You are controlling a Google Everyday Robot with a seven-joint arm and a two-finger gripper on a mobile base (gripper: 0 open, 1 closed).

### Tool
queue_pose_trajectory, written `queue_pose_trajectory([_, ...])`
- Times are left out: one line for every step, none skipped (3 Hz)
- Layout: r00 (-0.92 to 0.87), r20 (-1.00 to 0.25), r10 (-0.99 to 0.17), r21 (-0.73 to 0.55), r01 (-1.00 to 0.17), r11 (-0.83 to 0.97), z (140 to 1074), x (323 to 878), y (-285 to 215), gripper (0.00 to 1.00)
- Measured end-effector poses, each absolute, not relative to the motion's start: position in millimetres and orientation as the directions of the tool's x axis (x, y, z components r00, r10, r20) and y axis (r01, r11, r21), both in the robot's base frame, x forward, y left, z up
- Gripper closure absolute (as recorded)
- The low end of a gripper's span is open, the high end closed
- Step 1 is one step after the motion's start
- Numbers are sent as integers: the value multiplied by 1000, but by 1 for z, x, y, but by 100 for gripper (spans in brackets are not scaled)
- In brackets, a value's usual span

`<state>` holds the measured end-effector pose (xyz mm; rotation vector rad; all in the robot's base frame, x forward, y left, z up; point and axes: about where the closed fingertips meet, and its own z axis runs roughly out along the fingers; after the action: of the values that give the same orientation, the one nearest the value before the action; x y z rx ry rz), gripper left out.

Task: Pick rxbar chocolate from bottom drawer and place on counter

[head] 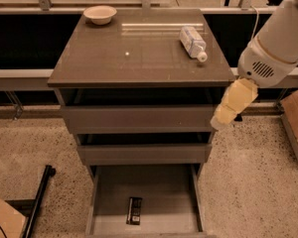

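Note:
The rxbar chocolate [134, 210], a small dark flat bar, lies on the floor of the bottom drawer [161, 188], near its front edge and left of centre. The bottom drawer is pulled out furthest of the three. The counter [139, 56] is the glossy grey-brown top of the cabinet. My gripper [224, 118], a pale yellowish piece at the end of the white arm [275, 43], hangs by the cabinet's right side at the level of the top drawer. It is well above and to the right of the bar and holds nothing that I can see.
A clear plastic bottle [193, 42] lies on its side at the counter's back right. A pale bowl [100, 14] stands at the back left. Cardboard boxes stand at the far right [297, 118] and bottom left [5, 218]. A black bar [38, 200] lies on the speckled floor.

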<state>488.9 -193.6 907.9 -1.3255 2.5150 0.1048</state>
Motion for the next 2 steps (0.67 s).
queue_pose_trajectory([-620, -261, -740, -5, -766, 643, 871, 494, -193, 0])
queue_pose_trajectory([-637, -266, -723, 16, -753, 658, 869, 495, -194, 0])
